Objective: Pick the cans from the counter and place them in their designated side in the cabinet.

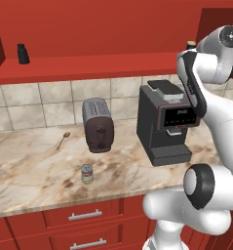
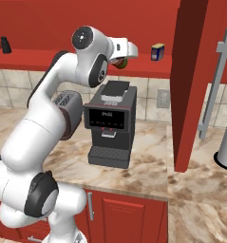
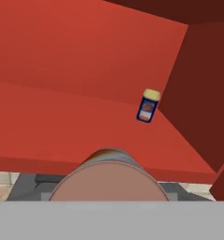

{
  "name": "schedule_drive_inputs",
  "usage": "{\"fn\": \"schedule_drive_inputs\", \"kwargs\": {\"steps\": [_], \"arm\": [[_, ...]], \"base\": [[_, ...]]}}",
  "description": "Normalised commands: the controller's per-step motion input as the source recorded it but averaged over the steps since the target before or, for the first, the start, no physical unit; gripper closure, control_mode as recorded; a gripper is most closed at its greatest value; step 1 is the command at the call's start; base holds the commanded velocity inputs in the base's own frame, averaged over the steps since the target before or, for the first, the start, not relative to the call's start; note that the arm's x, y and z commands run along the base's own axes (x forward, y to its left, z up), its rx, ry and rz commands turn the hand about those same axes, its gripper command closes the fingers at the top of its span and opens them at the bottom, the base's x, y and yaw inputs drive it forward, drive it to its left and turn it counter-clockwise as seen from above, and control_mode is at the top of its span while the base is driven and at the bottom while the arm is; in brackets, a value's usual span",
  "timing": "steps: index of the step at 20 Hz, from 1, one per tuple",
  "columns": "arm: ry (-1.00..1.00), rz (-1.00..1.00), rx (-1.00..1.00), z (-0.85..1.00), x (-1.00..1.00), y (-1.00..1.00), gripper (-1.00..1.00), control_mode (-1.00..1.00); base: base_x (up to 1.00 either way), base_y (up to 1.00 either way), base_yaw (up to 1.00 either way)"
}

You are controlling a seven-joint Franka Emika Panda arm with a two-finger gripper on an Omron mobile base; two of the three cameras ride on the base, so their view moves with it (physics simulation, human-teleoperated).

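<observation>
Silvery, one can point(image 1: 87, 174) stands on the tabletop point(image 1: 35, 171) in my left base view. My hand view shows the pincer point(image 2: 120, 60) holding one dark red can point(image 3: 108, 177) before the cabinet point(image 3: 62, 117) shelf.

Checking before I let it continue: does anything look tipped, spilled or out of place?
Nothing spilled or damaged. One can stands upright on the counter, still to be moved. The end effector holds the other can up at the cabinet shelf. A spoon lies loose by the toaster.
</observation>
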Motion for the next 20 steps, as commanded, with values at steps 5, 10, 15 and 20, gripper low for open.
{"fn": "schedule_drive_inputs", "kwargs": {"steps": [5, 10, 15, 20], "arm": [[0.01, 0.0, 0.0, -0.06, 0.25, -0.07, 1.0, -1.0], [0.0, 0.0, 0.0, -0.03, 0.25, -0.09, 1.0, -1.0], [0.0, 0.0, 0.0, -0.02, 0.23, -0.09, 1.0, -1.0], [0.01, 0.0, 0.0, -0.04, 0.25, -0.05, 1.0, -1.0]], "base": [[0.0, 0.0, 0.0], [0.0, 0.0, 0.0], [0.0, 0.0, 0.0], [0.0, 0.0, 0.0]]}}
